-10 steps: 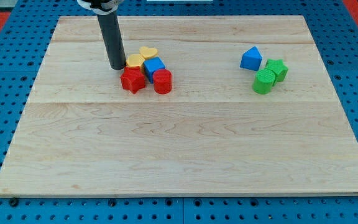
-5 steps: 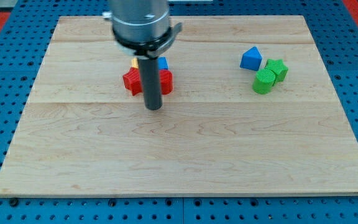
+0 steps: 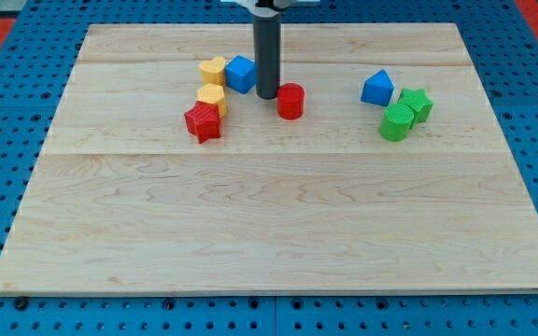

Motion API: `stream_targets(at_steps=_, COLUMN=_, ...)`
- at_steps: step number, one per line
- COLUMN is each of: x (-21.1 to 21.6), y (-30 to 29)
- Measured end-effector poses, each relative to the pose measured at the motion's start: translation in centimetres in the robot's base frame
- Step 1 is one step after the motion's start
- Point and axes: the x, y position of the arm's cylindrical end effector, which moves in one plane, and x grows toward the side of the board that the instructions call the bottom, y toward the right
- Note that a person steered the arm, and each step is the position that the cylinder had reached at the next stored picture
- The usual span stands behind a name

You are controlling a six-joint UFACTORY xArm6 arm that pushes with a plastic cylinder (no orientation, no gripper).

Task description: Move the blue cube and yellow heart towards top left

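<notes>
The blue cube [image 3: 241,74] sits on the wooden board [image 3: 269,215], upper middle-left. The yellow heart [image 3: 212,69] touches the cube's left side. My tip [image 3: 267,96] is just right of the blue cube and just left of a red cylinder [image 3: 290,101]. A second yellow block [image 3: 212,98] lies below the heart, with a red star-shaped block [image 3: 203,121] touching it from below.
At the view's right, a blue block with a pointed top [image 3: 376,89] stands beside a green star-shaped block [image 3: 416,104] and a green cylinder [image 3: 397,121]. Blue pegboard surrounds the board.
The tip went from below the cluster to its right side. The cluster broke apart: blue cube moved up and slightly right, yellow heart moved slightly up and left, the red cylinder moved right.
</notes>
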Motion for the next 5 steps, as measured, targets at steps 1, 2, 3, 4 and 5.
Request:
stream_targets(at_steps=1, x=-4.2, y=-2.9)
stream_targets(at_steps=2, x=-5.3, y=-12.4)
stream_targets(at_steps=3, x=-3.7, y=-11.8)
stream_targets(at_steps=4, x=1.1, y=-13.5)
stream_targets(at_steps=5, x=-2.4, y=-17.9)
